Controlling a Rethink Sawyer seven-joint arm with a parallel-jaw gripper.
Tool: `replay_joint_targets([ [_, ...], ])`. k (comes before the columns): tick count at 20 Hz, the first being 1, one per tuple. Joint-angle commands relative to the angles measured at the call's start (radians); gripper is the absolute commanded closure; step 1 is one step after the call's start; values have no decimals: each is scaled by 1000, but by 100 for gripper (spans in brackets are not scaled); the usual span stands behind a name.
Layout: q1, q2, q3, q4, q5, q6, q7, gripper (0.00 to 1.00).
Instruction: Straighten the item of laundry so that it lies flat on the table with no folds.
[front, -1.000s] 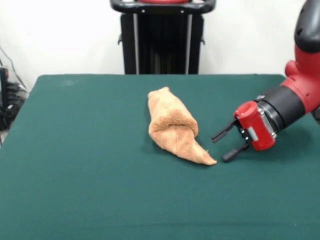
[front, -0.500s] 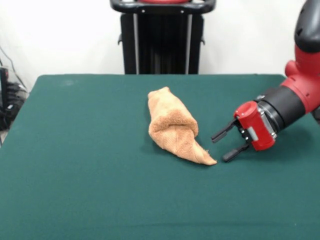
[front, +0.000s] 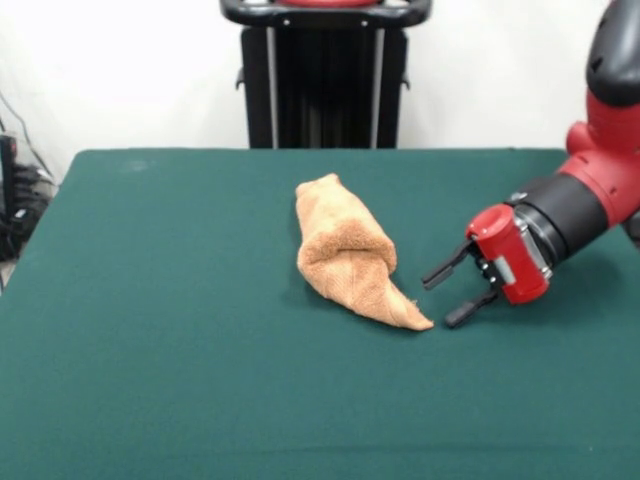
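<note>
Front view shows one towel (front: 350, 258), one table (front: 180, 380) and one robot arm (front: 590, 190) with one gripper (front: 447, 296). No second view is given for this moment, so everything comes from this single angle.

One towel only: a light orange-tan terry cloth, bunched and rolled into a long lump near the middle of the table. It runs from a rounded end farther back, toward the pedestal (front: 325, 75), down to a pointed corner (front: 418, 322) at the near right. Folds and creases cross its surface, and it is far from flat. No label or stripes can be made out in this bundle.

One table: a wide top covered in plain dark green cloth, filling most of the picture, with the towel the only loose thing lying on it.

One arm: red and black, reaching in from the right edge, with its red wrist block low over the green cloth and aimed toward the towel. Its two black fingers (front: 442, 269) are spread well apart, one above the other as seen from here. Nothing sits between them. The lower fingertip is just beside the towel's pointed corner; whether it touches the cloth cannot be told from this angle. The upper fingertip is clear of the towel.
</note>
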Motion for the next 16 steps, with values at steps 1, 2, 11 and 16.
replay_joint_targets([
  [1, -35, 84, 39, -47, -20, -114, 241, 0],
  [2, -42, 88, 42, -42, -23, -131, 239, 0],
  [11, -101, 73, 99, 59, -106, -342, 179, 0],
  [16, -133, 59, 138, 90, -137, -433, 163, 0],
])
